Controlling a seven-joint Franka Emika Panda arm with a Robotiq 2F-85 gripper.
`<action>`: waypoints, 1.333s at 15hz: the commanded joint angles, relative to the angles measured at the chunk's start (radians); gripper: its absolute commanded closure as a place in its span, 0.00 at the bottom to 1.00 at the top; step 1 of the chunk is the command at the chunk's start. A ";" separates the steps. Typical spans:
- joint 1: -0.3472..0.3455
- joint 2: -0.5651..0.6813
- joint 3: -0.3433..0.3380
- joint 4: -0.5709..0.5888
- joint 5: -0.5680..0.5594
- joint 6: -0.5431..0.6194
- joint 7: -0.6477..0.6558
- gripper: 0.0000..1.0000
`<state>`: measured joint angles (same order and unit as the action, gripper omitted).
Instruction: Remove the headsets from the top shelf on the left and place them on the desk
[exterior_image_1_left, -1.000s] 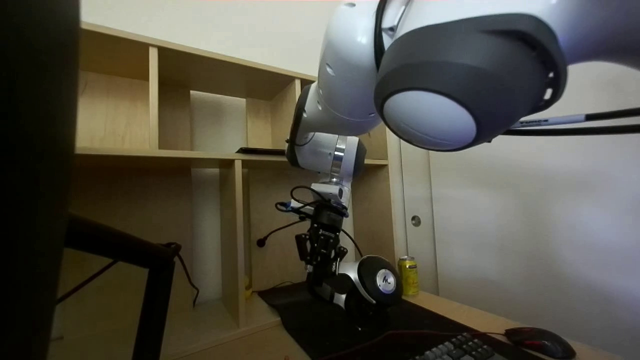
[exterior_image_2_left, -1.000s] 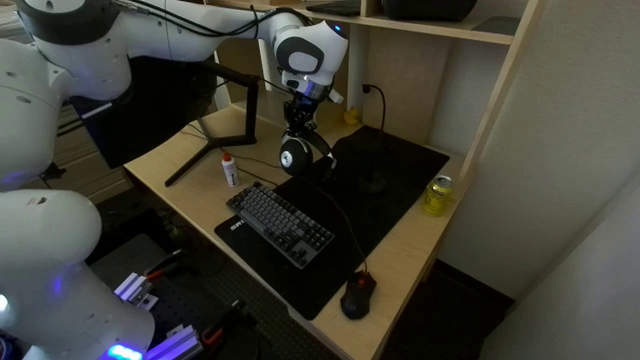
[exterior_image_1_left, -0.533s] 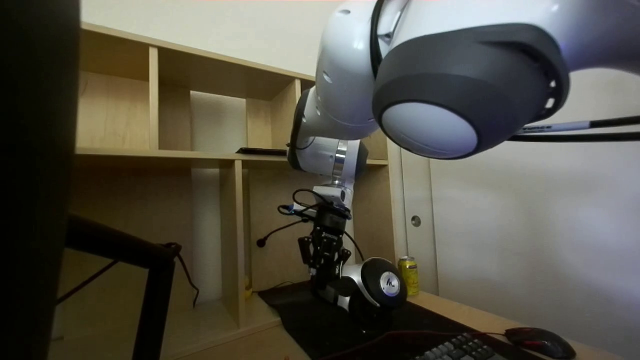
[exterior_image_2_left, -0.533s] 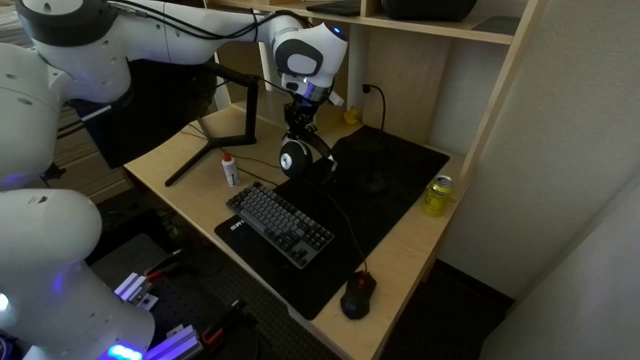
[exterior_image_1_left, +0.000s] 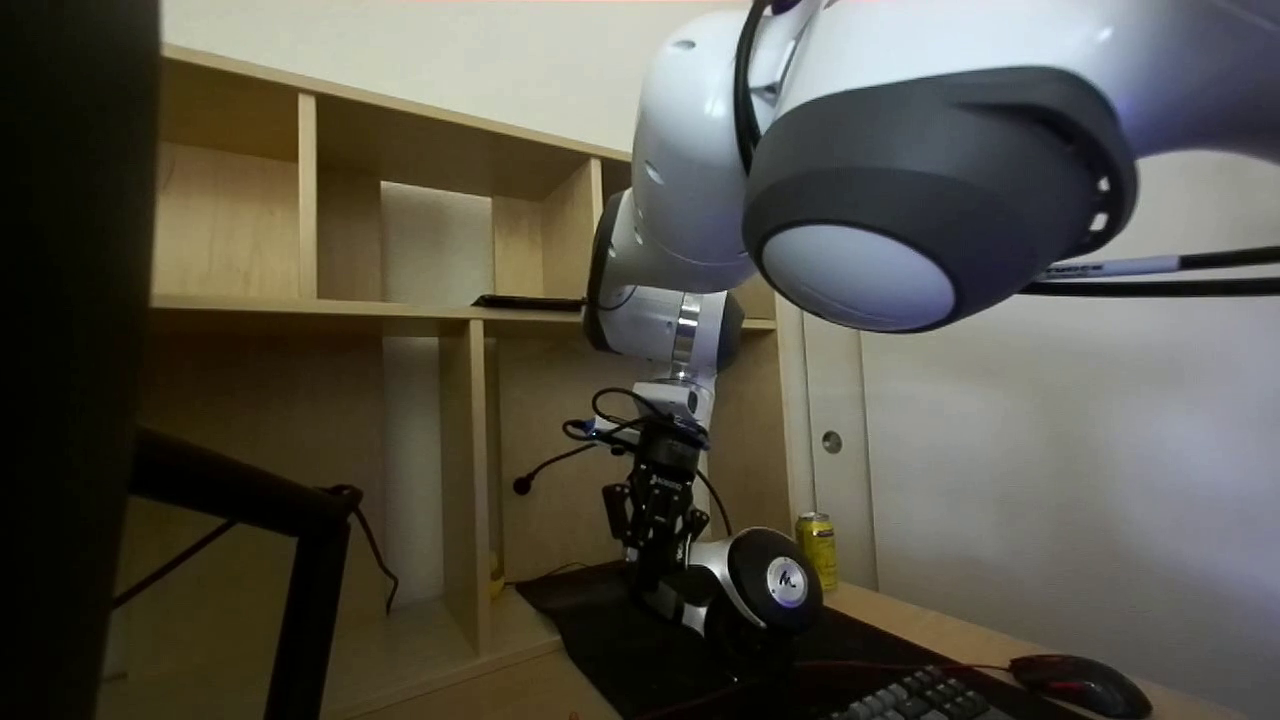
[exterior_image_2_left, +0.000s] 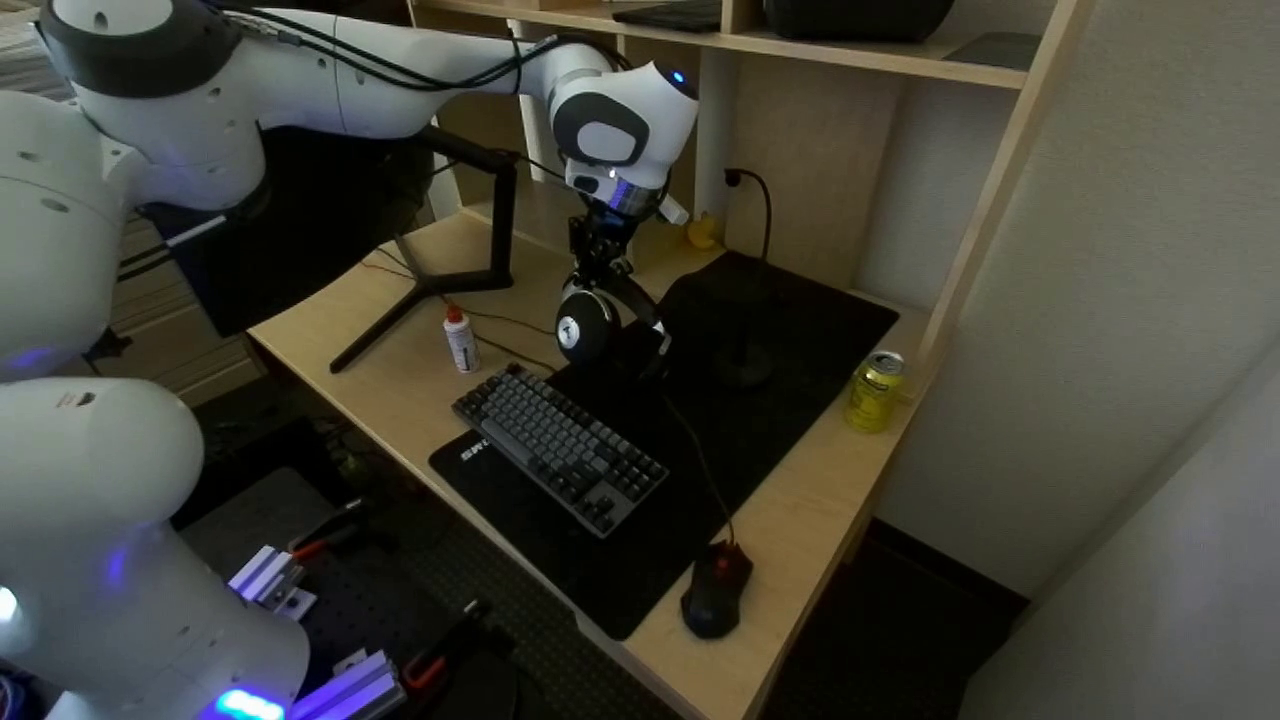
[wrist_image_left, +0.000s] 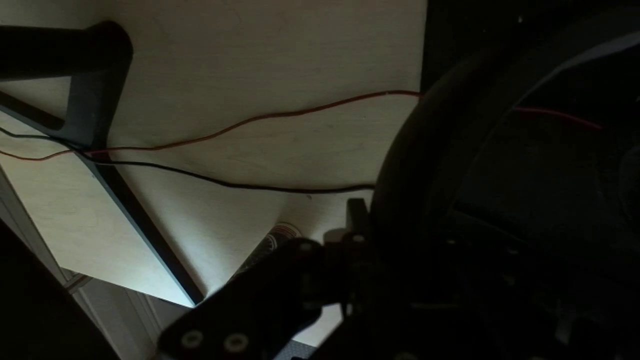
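Closed tight, the hand is gripping the headset by its band over the tabletop, clearance being hard to judge. Placing is apparently under way, now calling for gentle lowering, then release.

Dim light leaves the wrist view's lower right nearly black, the desk palest at lower left; a blue light glares in an exterior view.

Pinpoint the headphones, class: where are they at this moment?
In an exterior view, the jaws hold the headphones slightly left of the picture's centre, just beyond the keyboard and to the right of the red-capped bottle.
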<state>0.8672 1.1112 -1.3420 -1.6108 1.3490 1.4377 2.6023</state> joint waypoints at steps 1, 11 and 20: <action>0.022 0.015 -0.035 -0.038 0.034 -0.014 0.000 0.95; 0.035 0.033 -0.035 -0.093 0.067 0.036 0.000 0.95; 0.119 0.003 -0.080 -0.251 0.120 0.280 0.002 0.95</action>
<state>0.9543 1.2157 -1.4721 -1.7627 1.5564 1.5393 2.6044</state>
